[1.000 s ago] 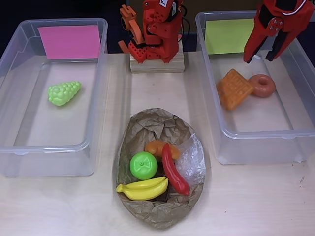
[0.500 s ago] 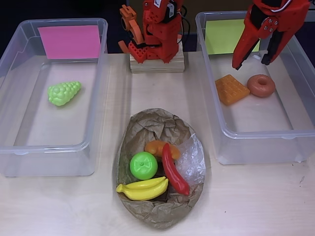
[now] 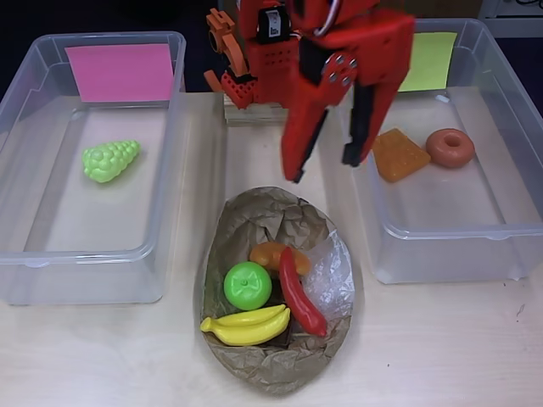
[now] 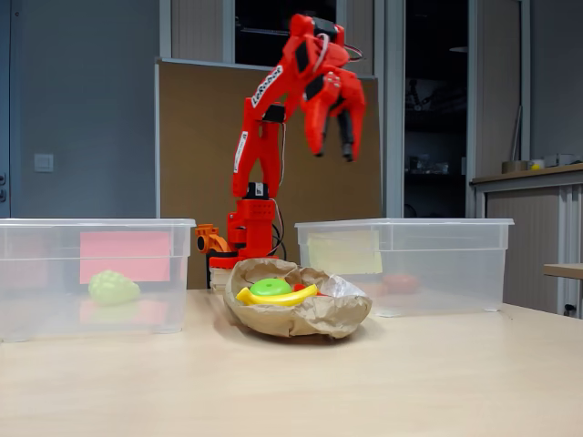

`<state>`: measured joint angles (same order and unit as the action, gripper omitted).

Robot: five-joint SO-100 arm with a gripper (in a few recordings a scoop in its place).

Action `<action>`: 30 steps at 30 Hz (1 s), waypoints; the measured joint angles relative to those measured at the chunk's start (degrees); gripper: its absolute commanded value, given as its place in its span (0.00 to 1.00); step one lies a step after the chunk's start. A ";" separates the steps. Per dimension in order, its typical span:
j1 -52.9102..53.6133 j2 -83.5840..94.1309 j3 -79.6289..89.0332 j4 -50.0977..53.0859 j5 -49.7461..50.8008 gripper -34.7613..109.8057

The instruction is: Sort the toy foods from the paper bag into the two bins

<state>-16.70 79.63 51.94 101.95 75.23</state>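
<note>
Hand (image 3: 322,165) hangs high above the counter (image 3: 441,348), fingers spread apart and pointing down, nothing between them. In the overhead view it sits upper centre, over the gap between the bag (image 3: 271,348) and the left wall of the right bin (image 3: 441,250). In the fixed view the hand (image 4: 332,146) is well above both bin rims, above and a little right of the bag (image 4: 301,319).

Bag: lower centre of the overhead view, lying open on the counter. In it: apple (image 3: 247,285), banana (image 3: 246,326) along the lower edge, chili (image 3: 299,292) slanting down the middle, croissant (image 3: 270,254) just above the apple and partly under the chili. Something dark shows beneath the banana; cannot tell what.

Right bin, yellow-green label (image 3: 428,61): waffle (image 3: 397,154) and donut (image 3: 450,147), just beside each other near the upper part.

Left bin (image 3: 85,254), pink label (image 3: 121,71): grapes (image 3: 110,159) alone.

Step in hand, as I judge it: between drops, empty hand heading for the bag for the next piece. Three pieces sorted, at least four left.

Next move calls for lowering over the bag and choosing one piece. Chili lies on top and looks easiest to reach; the fingers should straddle its narrow width. Items crowd together, so a neighbour could get nudged or the paper snagged.
</note>
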 measured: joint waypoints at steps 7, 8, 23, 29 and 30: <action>7.29 -3.60 16.26 -11.78 -4.66 0.51; 7.56 -4.92 16.79 -13.01 -4.83 0.52; 9.32 -19.95 10.90 -18.72 -7.73 0.54; 9.49 -25.93 4.83 -17.40 -8.70 0.54; 9.40 -26.37 4.13 -17.40 -8.79 0.53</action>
<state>-7.29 53.26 56.07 84.55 66.45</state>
